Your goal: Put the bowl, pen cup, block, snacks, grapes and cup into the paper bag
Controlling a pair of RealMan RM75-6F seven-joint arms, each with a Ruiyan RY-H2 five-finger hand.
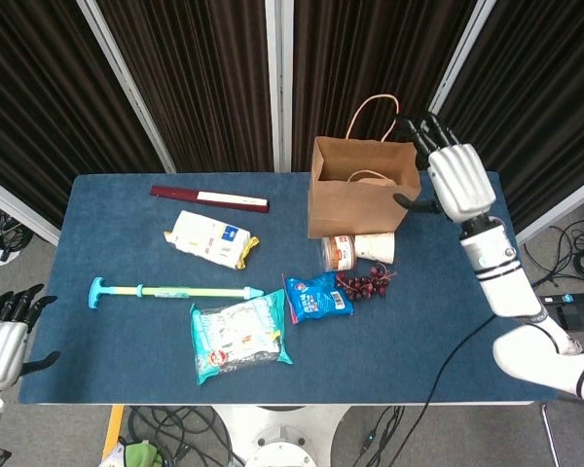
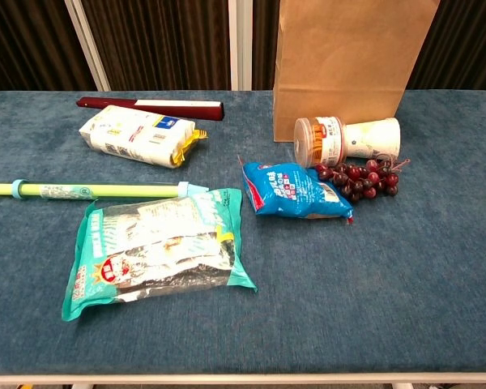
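Your left hand (image 1: 0,350) hangs off the table's (image 1: 107,375) near-left corner, fingers spread, holding nothing; it is well apart from every task item.

On the blue table, going rightward: a green-handled stick (image 1: 170,290) lies flat, with a dark red flat box (image 1: 209,198) behind it near the far edge. A white and yellow packet (image 1: 210,238) sits between them. A large teal snack bag (image 1: 237,336) lies nearer the front.

Past mid-table, the small blue snack packet (image 1: 316,296) lies just beside the grapes (image 1: 366,283). Behind these, a clear jar with an orange band (image 1: 338,253) and a white paper cup (image 1: 376,248) lie on their sides, touching end to end, just in front of the paper bag (image 1: 360,198).

The bag stands upright and open at the top; its contents cannot be made out.

Your right hand (image 1: 457,180) hovers just right of the bag's upper edge, fingers extended and apart, empty. The grapes, cup and jar lie below and left of it, near but untouched.
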